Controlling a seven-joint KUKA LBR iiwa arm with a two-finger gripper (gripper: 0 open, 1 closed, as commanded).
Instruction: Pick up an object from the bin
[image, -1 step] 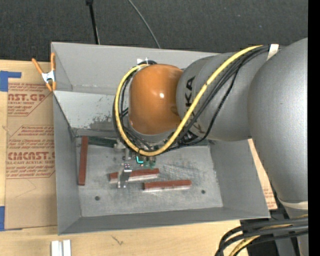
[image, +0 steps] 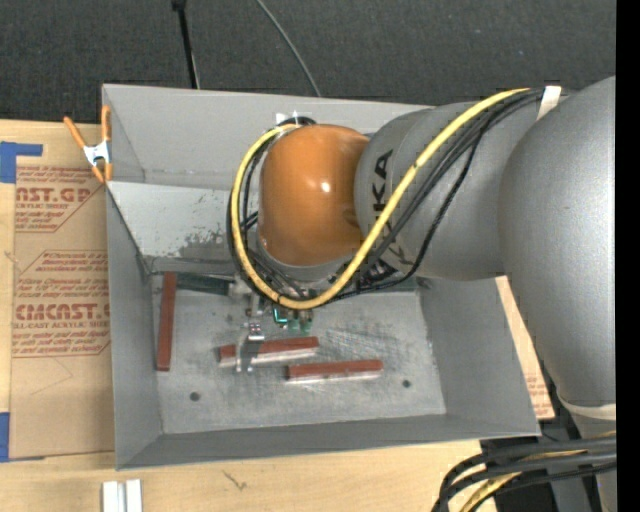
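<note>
Reddish-brown stick, flat on the floor of the grey bin, near the middle, long axis running left to right. End effector low at the stick's left part, touching or just above it; cannot tell from this angle whether open, closed, or already gripping. Above that, the orange wrist cover and looped cables, hiding the view of the contact.

Just beside, toward the near wall and a little right: a second reddish-brown stick, roughly parallel, close but seemingly apart from the first. Well off to the left: a third stick, lying front to back. By the back wall: a dark green flat piece.

Probably the grasping step. To do it well: close across the narrow width, not along the length. Seat low enough to catch the thin profile. Expect droop at the far right end from an off-centre hold, so lift straight up and gently, clear of the neighbouring stick.
</note>
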